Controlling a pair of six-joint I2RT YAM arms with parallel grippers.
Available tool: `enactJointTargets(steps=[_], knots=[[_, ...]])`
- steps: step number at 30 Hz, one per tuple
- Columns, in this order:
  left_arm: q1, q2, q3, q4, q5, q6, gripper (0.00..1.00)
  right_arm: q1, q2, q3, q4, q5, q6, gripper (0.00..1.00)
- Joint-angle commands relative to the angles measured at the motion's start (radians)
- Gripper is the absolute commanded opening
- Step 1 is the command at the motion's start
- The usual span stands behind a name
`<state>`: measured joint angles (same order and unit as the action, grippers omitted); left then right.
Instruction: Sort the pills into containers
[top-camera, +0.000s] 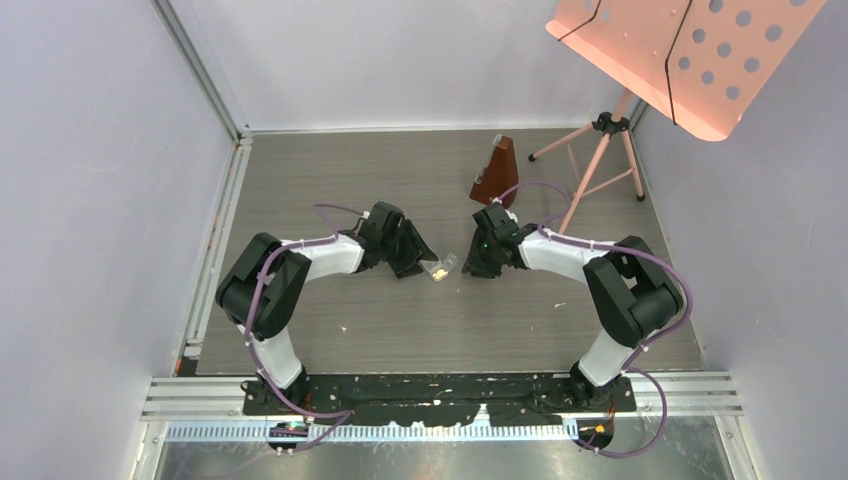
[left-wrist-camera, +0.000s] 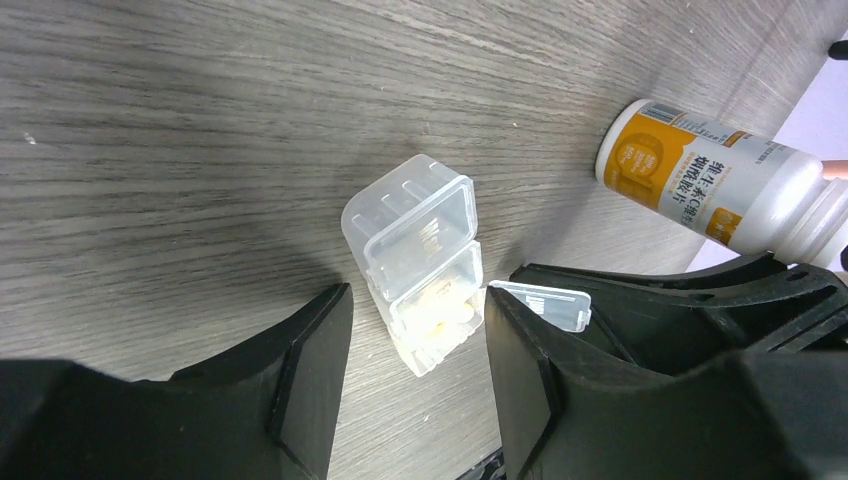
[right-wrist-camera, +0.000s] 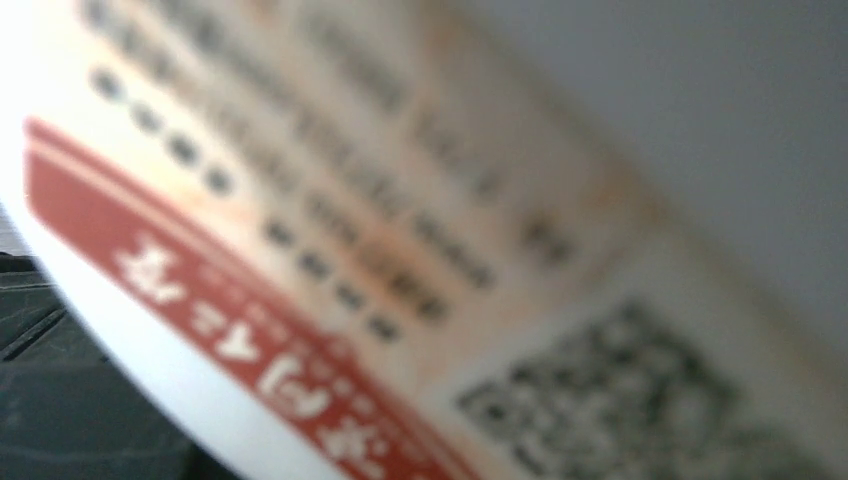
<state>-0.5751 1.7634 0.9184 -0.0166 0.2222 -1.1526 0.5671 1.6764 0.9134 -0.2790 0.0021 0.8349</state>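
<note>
Left gripper (top-camera: 422, 258): jaws apart, straddling the pill box (left-wrist-camera: 420, 215). A gap shows beside the finger (left-wrist-camera: 315, 370) at 9 o'clock, so nothing is squeezed.

Left arm: elbow bent, forearm running toward 3 o'clock in the top view, wrist pitched down at the table (top-camera: 400, 330).

Pill box: flat, mid-table, long axis about 11 to 5 o'clock in the left wrist view. The far compartment is lidded. The near one is open, its lid (left-wrist-camera: 540, 303) flipped toward 3 o'clock, with pills (left-wrist-camera: 437, 305) inside.

Right gripper (top-camera: 482, 258): at 3 o'clock of the box; grip cannot be told.

Pill bottle (left-wrist-camera: 720, 185): at 2 o'clock, base end toward the box.
</note>
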Motion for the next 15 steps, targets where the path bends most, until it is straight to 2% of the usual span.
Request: enactJointTargets(steps=[1,15], knots=[[-0.005,0.015,-0.023,0.042,-0.047,-0.004,0.53,-0.008,0.007,-0.021,0.010,-0.036,-0.027,0.34],[-0.005,0.038,-0.028,-0.007,-0.067,0.057,0.41,-0.037,-0.014,-0.031,0.026,-0.075,-0.046,0.34]])
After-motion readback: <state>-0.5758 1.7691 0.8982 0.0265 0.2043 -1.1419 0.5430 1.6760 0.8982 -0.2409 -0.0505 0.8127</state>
